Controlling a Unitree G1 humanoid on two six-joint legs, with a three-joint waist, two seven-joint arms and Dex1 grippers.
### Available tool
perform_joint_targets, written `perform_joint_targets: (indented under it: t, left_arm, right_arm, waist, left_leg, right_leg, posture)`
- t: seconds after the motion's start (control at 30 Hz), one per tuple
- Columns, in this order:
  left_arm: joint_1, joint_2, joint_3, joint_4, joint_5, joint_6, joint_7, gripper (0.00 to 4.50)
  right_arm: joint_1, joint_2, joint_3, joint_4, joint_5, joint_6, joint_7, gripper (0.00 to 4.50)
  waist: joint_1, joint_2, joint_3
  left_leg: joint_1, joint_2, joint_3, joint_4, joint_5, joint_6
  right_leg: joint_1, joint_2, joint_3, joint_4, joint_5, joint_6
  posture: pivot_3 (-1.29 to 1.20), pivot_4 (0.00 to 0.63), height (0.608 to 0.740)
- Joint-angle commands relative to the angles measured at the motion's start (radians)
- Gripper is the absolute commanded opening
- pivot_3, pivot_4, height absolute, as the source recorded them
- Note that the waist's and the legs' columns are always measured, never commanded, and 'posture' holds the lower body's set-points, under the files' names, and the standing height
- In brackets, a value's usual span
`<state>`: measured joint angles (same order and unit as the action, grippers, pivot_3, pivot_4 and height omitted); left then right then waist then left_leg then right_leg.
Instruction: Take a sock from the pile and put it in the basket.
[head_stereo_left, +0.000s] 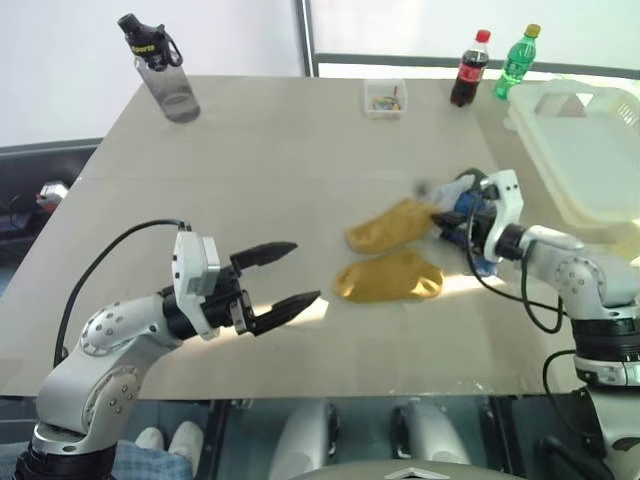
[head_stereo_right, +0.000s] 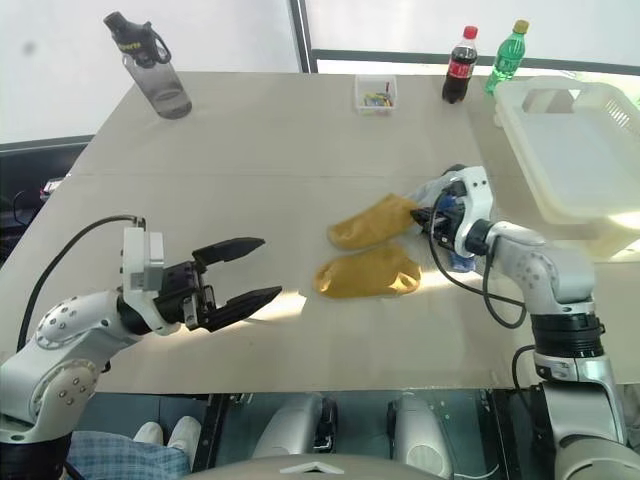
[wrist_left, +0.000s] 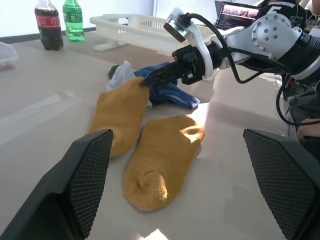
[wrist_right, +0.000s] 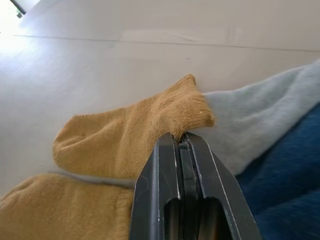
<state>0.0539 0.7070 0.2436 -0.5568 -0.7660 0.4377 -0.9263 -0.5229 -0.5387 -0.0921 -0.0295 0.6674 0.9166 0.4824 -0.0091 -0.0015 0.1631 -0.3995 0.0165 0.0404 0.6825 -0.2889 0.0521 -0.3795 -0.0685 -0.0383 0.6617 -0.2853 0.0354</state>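
Left hand (head_stereo_left: 290, 275) spread wide, right hand (wrist_right: 184, 142) pinched on sock (wrist_right: 130, 135) cuff, blue sock (wrist_left: 167, 92) half hidden

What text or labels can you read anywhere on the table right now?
Nothing reads cleanly.
Cola bottle: red label, white script too blurred to read.
Green bottle: label unreadable.
Grey water bottle: yellow lettering on the cap band, too small to read.
Laptop screen: content too small to read.

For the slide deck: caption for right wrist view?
Shut right gripper at the mustard sock's cuff, beside grey sock.
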Motion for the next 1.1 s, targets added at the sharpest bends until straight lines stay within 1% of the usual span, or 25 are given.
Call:
perform_joint_targets:
  t: [0.03, 0.17, 0.23, 0.3, 0.4, 0.5, 0.7, 0.87, 0.97, 1.1]
  left_arm:
    - [-0.019, -0.003, -0.014, -0.004, 0.018, 0.013, 0.042, 4.5]
    - [-0.058, -0.026, -0.059, 0.02, 0.112, 0.077, 0.202, 4.5]
    - [-0.085, -0.033, -0.072, 0.034, 0.087, 0.138, 0.236, 4.5]
    - [-0.135, -0.06, -0.084, 0.069, 0.052, 0.212, 0.284, 4.5]
    - [-0.222, -0.153, -0.084, 0.149, -0.003, 0.289, 0.364, 4.5]
    - [-0.305, -0.233, -0.083, 0.254, -0.013, 0.342, 0.431, 4.5]
    - [-0.439, -0.357, -0.137, 0.415, 0.005, 0.429, 0.496, 4.5]
    - [-0.542, -0.461, -0.132, 0.536, 0.018, 0.483, 0.568, 4.5]
    - [-0.586, -0.494, -0.113, 0.592, 0.017, 0.514, 0.6, 4.5]
    - [-0.63, -0.508, -0.092, 0.653, 0.008, 0.572, 0.625, 4.5]
  right_arm:
    - [0.02, -0.016, -0.023, -0.031, -0.002, 0.014, 0.021, 0.04]
    - [0.039, 0.002, -0.018, -0.057, 0.004, 0.03, 0.014, 0.04]
    - [0.045, 0.012, -0.02, -0.066, 0.006, 0.04, 0.007, 0.04]
    - [0.054, 0.022, -0.019, -0.077, 0.005, 0.046, 0.002, 0.04]
    - [0.063, 0.036, -0.013, -0.088, -0.002, 0.046, -0.004, 0.04]
    - [0.063, 0.05, -0.008, -0.091, -0.005, 0.047, -0.009, 0.04]
    - [0.059, 0.068, -0.003, -0.098, -0.014, 0.041, -0.009, 0.04]
    - [0.059, 0.088, -0.005, -0.103, -0.027, 0.033, -0.015, 0.04]
    - [0.063, 0.098, -0.009, -0.107, -0.035, 0.027, -0.018, 0.04]
    - [0.074, 0.104, -0.017, -0.119, -0.039, 0.021, -0.025, 0.04]
  waist:
    - [-0.001, 0.0, 0.0]
    - [-0.001, 0.0, 0.0]
    - [-0.002, 0.0, 0.0]
    - [-0.001, 0.0, 0.0]
    - [0.005, -0.001, 0.0]
    - [0.006, -0.001, 0.0]
    - [0.004, -0.001, 0.001]
    - [0.007, -0.002, 0.001]
    - [0.003, -0.002, 0.001]
    - [0.003, -0.002, 0.001]
  left_leg:
    - [0.0, 0.0, 0.0, 0.0, 0.0, 0.0]
    - [0.0, 0.0, 0.0, 0.0, 0.0, 0.0]
    - [0.0, 0.0, 0.0, 0.0, 0.0, 0.0]
    - [0.0, 0.0, 0.0, 0.0, 0.0, 0.0]
    - [0.0, 0.0, -0.001, 0.0, 0.0, 0.0]
    - [0.0, -0.001, -0.001, 0.001, 0.0, 0.0]
    - [0.0, -0.001, 0.0, 0.001, 0.0, 0.0]
    - [0.0, -0.001, 0.0, 0.002, 0.0, 0.0]
    - [0.0, -0.001, 0.0, 0.002, 0.0, -0.001]
    - [0.0, -0.001, 0.0, 0.002, 0.001, -0.001]
  right_leg:
    - [0.0, 0.0, 0.0, 0.0, 0.0, 0.0]
    - [0.0, 0.0, 0.0, 0.001, 0.0, 0.0]
    - [0.0, 0.0, 0.0, 0.001, 0.0, 0.0]
    - [0.0, 0.0, 0.0, 0.001, 0.0, 0.0]
    - [0.0, 0.0, -0.001, 0.001, 0.0, 0.0]
    - [0.0, 0.0, -0.001, 0.001, 0.0, 0.0]
    - [0.0, 0.002, 0.0, 0.001, 0.0, 0.001]
    - [0.0, 0.003, 0.0, 0.001, 0.0, 0.001]
    - [0.0, 0.003, 0.001, 0.001, 0.0, 0.001]
    - [0.0, 0.003, 0.001, 0.001, 0.0, 0.001]
  posture:
    - [0.0, 0.15, 0.74]
    - [0.0, 0.15, 0.74]
    - [0.0, 0.15, 0.74]
    - [0.0, 0.15, 0.74]
    - [0.0, 0.15, 0.74]
    - [0.0, 0.15, 0.74]
    - [0.0, 0.15, 0.74]
    - [0.0, 0.15, 0.74]
    - [0.0, 0.15, 0.74]
    - [0.0, 0.15, 0.74]
